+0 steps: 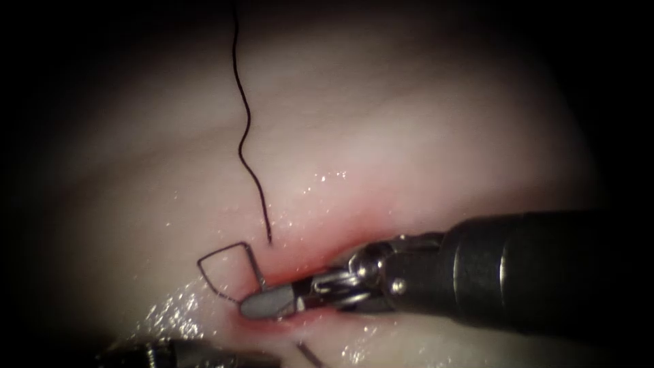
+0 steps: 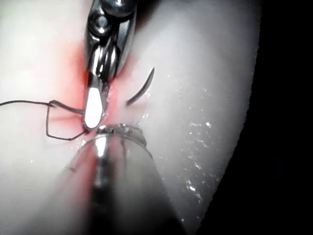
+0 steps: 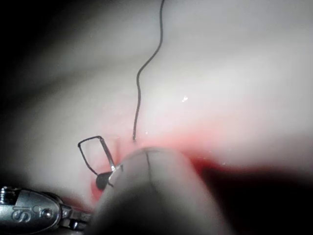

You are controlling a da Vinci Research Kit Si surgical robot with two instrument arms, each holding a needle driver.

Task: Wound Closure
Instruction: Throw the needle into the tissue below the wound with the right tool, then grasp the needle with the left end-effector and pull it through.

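Right tool (image 1: 266, 303) lies in cut (image 1: 320, 269) of tissue (image 1: 409, 150), closed on thread (image 1: 225, 269) loop at cut's left edge; needle (image 2: 141, 90) sits through tissue. Left tool (image 1: 170, 354) cut off, grip impossible to tell. Risk: hard tug tears thread through edge

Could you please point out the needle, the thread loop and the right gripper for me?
needle (image 2: 142, 90): left wrist view, mid-curve.
thread loop (image 1: 221, 252): endoscope view, top strand.
right gripper (image 1: 267, 302): endoscope view, jaw tips.
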